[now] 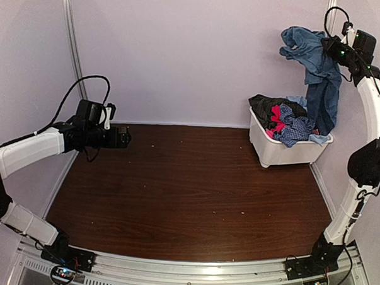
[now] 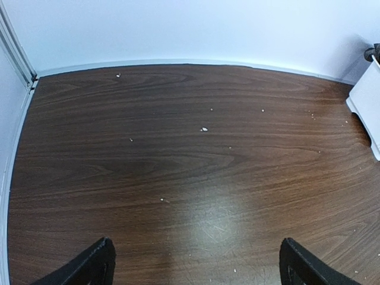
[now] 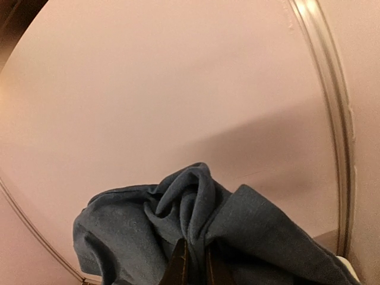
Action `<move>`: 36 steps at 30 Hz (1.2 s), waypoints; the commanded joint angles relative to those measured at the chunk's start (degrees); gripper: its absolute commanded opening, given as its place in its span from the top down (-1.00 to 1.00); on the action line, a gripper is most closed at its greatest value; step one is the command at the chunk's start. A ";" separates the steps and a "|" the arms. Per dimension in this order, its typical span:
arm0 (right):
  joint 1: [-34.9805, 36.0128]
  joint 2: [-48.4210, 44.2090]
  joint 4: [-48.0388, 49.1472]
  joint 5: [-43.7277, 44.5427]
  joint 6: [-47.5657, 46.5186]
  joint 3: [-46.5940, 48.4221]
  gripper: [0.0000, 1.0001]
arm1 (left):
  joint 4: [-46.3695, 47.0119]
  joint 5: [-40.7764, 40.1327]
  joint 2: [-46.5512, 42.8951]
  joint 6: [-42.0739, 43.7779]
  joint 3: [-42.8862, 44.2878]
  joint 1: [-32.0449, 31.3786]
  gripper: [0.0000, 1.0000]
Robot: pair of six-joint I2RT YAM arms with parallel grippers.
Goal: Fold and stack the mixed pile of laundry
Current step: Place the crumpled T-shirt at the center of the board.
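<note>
The mixed laundry pile (image 1: 284, 121) fills a white bin at the back right: black, red/pink, checked blue and light-blue clothes. High above it my right gripper (image 1: 332, 46) is shut on a dark-blue T-shirt (image 1: 318, 72), which hangs down with its lower end reaching the bin. In the right wrist view the blue T-shirt (image 3: 196, 231) bunches around my right gripper (image 3: 195, 264), a fold pinched between the jaws. My left gripper (image 1: 124, 138) hovers over the left of the table, open and empty; its fingertips (image 2: 98, 264) stand far apart above bare wood.
The white plastic bin (image 1: 284, 151) stands against the right wall at the back; its corner (image 2: 365, 101) shows in the left wrist view. The dark wood table (image 1: 188, 193) has small white specks. Walls close in on left, back and right.
</note>
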 commanded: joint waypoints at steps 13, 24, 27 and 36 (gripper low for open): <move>30.94 2.98 18.35 -13.42 12.72 5.68 1.00 | 11.64 12.61 -6.94 -8.18 -3.86 7.38 -0.95; 28.30 2.09 6.97 -14.61 2.32 -14.03 -0.79 | 13.44 17.11 -9.93 -7.64 -7.47 10.33 -0.95; 27.44 -3.55 6.17 -5.19 -4.42 -26.42 -0.99 | 13.38 18.27 -9.48 -6.36 -7.64 10.32 -0.95; 31.43 -7.83 1.01 -4.22 -13.73 -41.02 -0.93 | 12.29 20.82 -1.42 -1.06 -6.60 6.04 -0.95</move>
